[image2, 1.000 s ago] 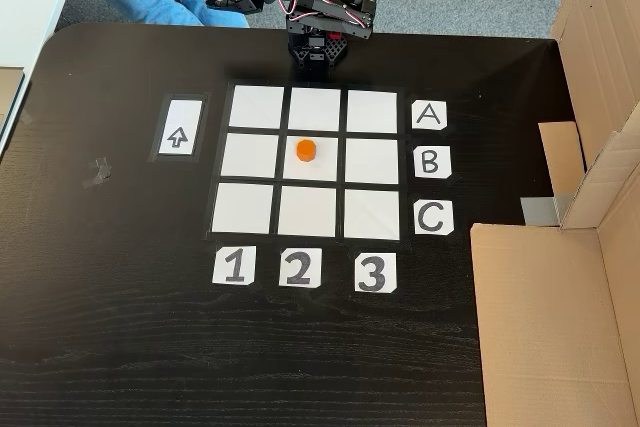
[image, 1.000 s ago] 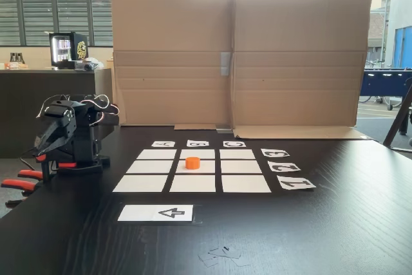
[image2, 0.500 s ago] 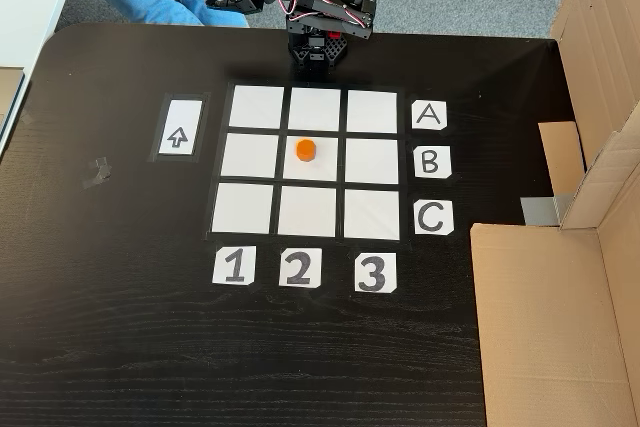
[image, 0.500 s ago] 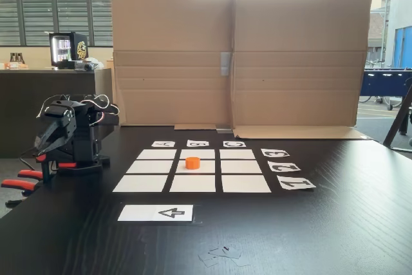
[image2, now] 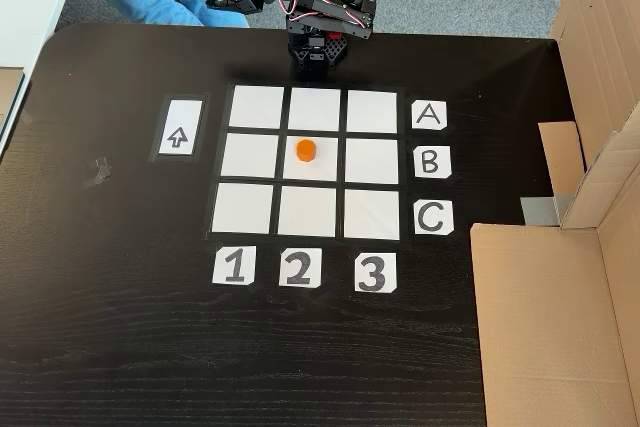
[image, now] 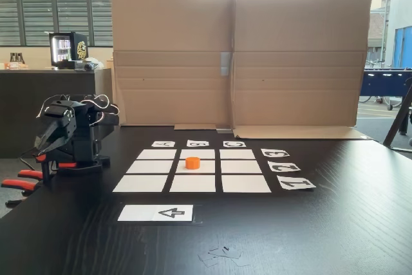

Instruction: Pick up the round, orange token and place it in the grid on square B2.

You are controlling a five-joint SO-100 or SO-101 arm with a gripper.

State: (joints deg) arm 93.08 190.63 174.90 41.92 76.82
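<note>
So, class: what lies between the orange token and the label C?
In a fixed view, one blank white cell sits beside the token; label C lies a row lower.

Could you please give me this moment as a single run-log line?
token: on square B2 | gripper: folded at base, off grid, state unclear | task: placement appears done

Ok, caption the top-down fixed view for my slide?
Small orange plastic cylinder token resting on centre square B2 of the white paper grid; black arm folded beyond.
</note>
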